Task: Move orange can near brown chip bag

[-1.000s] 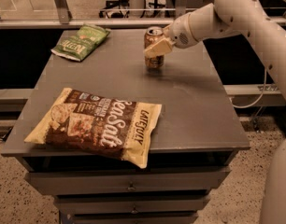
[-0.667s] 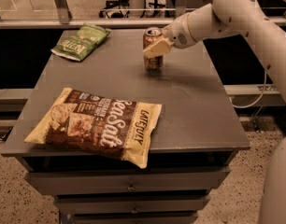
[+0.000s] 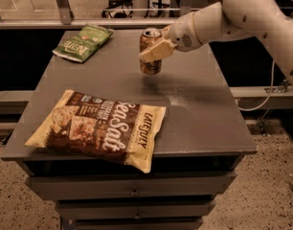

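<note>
Speckled floor is seen around a grey cabinet whose drawers face forward. On its top, nearest the front edge, the bag lies flat with its lettering upward, and one front corner appears to reach past the edge. Bare top lies behind the bag and to its right.

Well behind the bag, and a little to its right, the can is held upright. The gripper is clamped around the can's upper half, with one pale finger laid across the front and the other hidden behind. Whether the can's base touches the top cannot be told. Farther back and to the bag's left a green bag lies near the rear corner. The arm reaches in from behind and to the right of the bag.

The carry is judged to be the step in hand. The can should be kept upright and low and brought forward over the bare top. It is best set down just behind the bag's rear edge, not on the bag itself. The hold should be released only once the base is felt to sit flat, so that neither the bag nor the can is nudged.
</note>
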